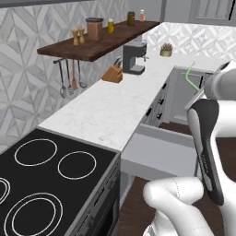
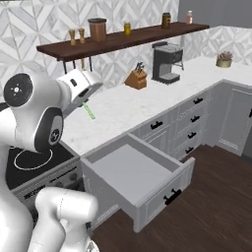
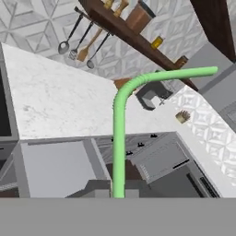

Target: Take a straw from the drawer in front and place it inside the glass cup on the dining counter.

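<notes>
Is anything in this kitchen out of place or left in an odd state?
Two things stand out. The wide grey drawer under the white worktop hangs pulled out, with nothing inside as far as can be seen. And the green straw is up in the air, pinched in the robot's fingers. Nothing looks spilled or broken.

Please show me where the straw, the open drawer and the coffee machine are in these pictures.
straw (image 3: 119, 138): hand view, on its straight green stem, below the bend.
drawer (image 2: 130, 172): right base view, on its bare grey floor.
coffee machine (image 2: 165, 61): right base view, on its dark body.
</notes>
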